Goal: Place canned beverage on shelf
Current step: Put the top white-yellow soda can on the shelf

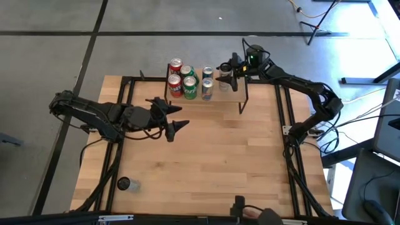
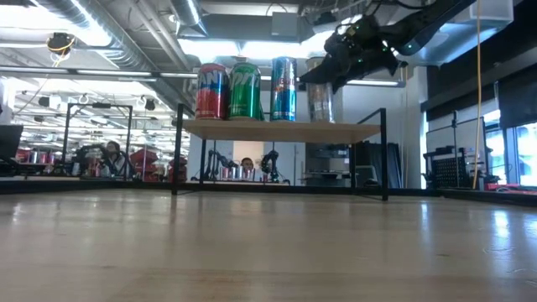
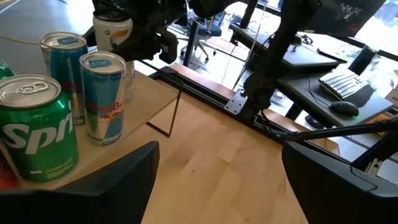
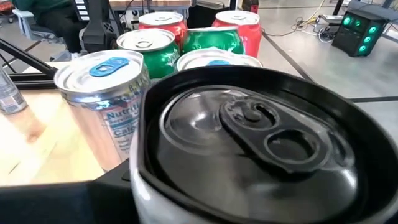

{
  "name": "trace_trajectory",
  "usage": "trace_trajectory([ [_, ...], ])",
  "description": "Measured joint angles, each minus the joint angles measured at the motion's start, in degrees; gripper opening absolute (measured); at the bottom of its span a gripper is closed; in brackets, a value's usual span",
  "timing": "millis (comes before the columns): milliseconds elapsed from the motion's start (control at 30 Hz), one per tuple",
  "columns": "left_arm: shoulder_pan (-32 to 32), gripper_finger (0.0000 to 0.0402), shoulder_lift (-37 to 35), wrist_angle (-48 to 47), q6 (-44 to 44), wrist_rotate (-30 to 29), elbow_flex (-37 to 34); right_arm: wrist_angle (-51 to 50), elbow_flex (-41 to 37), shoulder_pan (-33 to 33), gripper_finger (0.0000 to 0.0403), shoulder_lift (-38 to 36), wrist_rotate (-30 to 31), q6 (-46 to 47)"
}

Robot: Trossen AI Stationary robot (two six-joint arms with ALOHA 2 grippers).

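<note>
The shelf (image 1: 234, 99) stands at the table's far edge, with a light wooden top (image 2: 352, 131) on thin black legs. Red, green and blue cans (image 2: 245, 90) stand on its left half. My right gripper (image 1: 226, 72) is shut on a white can with a dark top (image 2: 319, 101), just right of the blue cans (image 3: 102, 93). The can's base is level with the shelf top; whether it rests there I cannot tell. My left gripper (image 1: 181, 117) hovers open over the table in front of the shelf, with nothing between its fingers. My right gripper pinches the white can between its two fingers, high on its side wall just under the dark top (image 4: 140, 199). The fingers (image 3: 146, 40) come nearly level from the table's right side. The can stays upright, beside the blue cans.
Black frame rails (image 1: 284, 125) run along both sides of the table. A small dark cylinder (image 1: 123, 184) sits near the front left corner. Bare wood (image 1: 206, 162) stretches in front of the shelf. The shelf's right end (image 1: 240, 94) carries nothing.
</note>
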Motion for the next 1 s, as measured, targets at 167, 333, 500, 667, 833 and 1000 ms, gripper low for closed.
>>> trace_trajectory([
  [167, 0.0, 0.033, 0.0, 0.0, 0.0, 0.0, 0.0, 2.3, 0.0, 0.0, 0.0237, 0.7, -0.1, -0.1],
  [333, 0.0, 0.033, 0.0, 0.0, 0.0, 0.0, 0.0, 2.7, 0.0, 0.0, 0.0237, 1.9, -1.4, -0.2],
  [500, 0.0, 0.033, 0.0, 0.0, -1.3, 0.4, 0.0, 2.8, 0.0, 0.0, 0.0237, 2.0, -1.8, -0.2],
  [667, 0.0, 0.033, 0.0, 0.0, -1.5, 0.5, 0.0, 2.6, 0.0, 0.0, 0.0253, 2.0, -1.3, -0.2],
  [833, 0.0, 0.033, 0.0, 0.0, -1.5, 0.5, 0.0, 2.6, 0.0, 0.0, 0.0285, 2.0, -1.2, -0.2],
  [1000, 0.0, 0.033, 0.0, 0.0, -1.6, 0.5, 0.0, 2.5, 0.0, 0.0, 0.0301, 1.8, -1.0, -0.1],
])
